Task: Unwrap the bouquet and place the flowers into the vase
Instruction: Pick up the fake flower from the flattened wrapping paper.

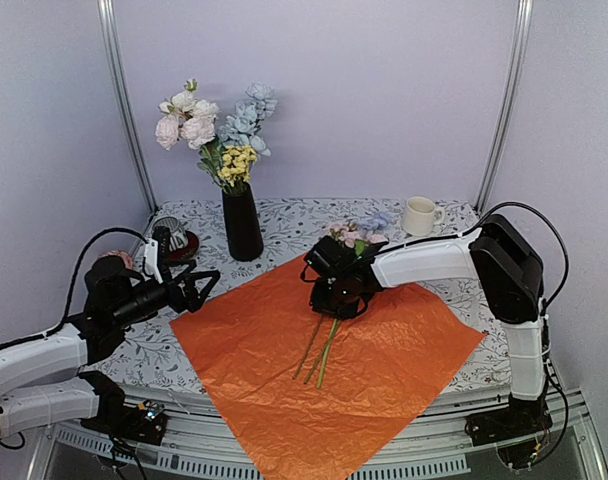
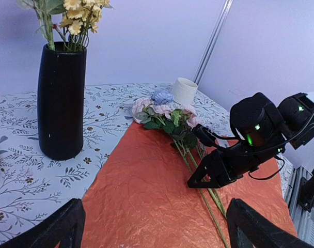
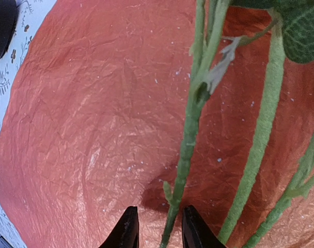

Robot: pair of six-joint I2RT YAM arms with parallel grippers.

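Dial reference: top view, 12 o'clock at the far wall, centre on the orange sheet. The sheet lies flat and fully opened on the table.

The flowers not yet transferred lie across the sheet, heads toward 12 and stems toward 6. I judge this layout leaves the stems exposed for a pick from above.

The right gripper sits low over the upper stems. In the wrist view its fingers stand narrow, with one stem between them and a gap on either side. I cannot tell whether anything is clamped deeper in.

The left gripper hangs at 9 o'clock, off the sheet, fingers spread wide and empty. I judge it is parked there to avoid the pick path.

The vase stands upright at 11 o'clock, off the sheet, and holds a bunch of blooms. The white mug is at 1 o'clock.

No brand, label or writing is legible anywhere.
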